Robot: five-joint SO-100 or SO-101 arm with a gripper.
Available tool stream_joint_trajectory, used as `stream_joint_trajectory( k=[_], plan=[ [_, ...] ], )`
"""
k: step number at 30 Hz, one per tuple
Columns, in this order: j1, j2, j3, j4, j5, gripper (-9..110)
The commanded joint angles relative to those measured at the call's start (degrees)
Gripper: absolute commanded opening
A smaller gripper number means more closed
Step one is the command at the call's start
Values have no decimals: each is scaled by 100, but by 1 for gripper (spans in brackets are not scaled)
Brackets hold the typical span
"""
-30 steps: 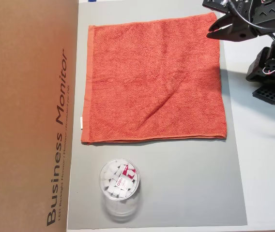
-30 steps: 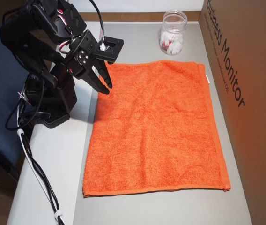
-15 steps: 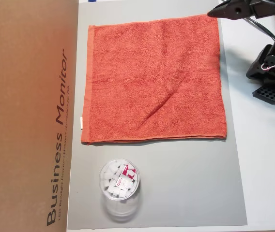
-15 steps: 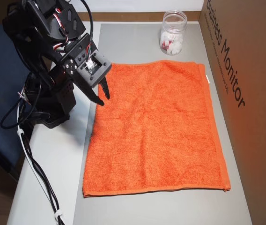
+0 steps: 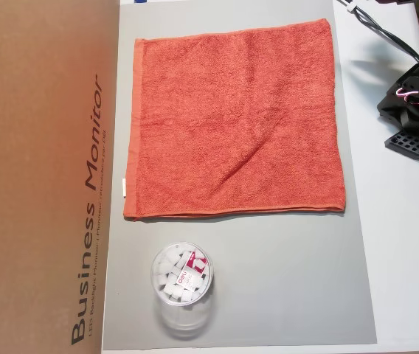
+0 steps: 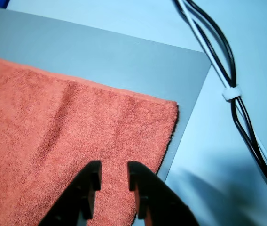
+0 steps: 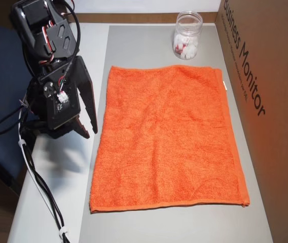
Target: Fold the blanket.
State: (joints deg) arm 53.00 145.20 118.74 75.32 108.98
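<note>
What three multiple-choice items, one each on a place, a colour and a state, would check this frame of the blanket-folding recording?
1. In the overhead view with the arm at the left, where does the clear jar stand?
A. past the blanket's far edge, near the cardboard box
B. on the blanket
C. beside the arm's base

2. What colour is the blanket?
A. blue
B. orange-red
C. white

3. How does the blanket lie?
A. folded in half
B. bunched in the gripper
C. spread flat, unfolded

Answers:
1 A: the jar sits on the grey mat beyond the blanket, close to the cardboard box.
2 B: both overhead views show orange-red terry cloth.
3 A: two layers show along one edge, and the gripper hovers empty near one corner in the wrist view.
</note>
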Motion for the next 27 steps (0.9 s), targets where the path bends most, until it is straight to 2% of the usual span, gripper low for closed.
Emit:
stream_joint_trajectory(
  k=[1, 10, 16, 27],
  plan=[
    [290, -158, -79, -53, 70, 5],
    [923, -817, -325, -70, 70, 19],
    [1187, -1134, -325, -149, 26, 19],
    [1222, -2250, -229, -1459, -18, 19]
  ],
)
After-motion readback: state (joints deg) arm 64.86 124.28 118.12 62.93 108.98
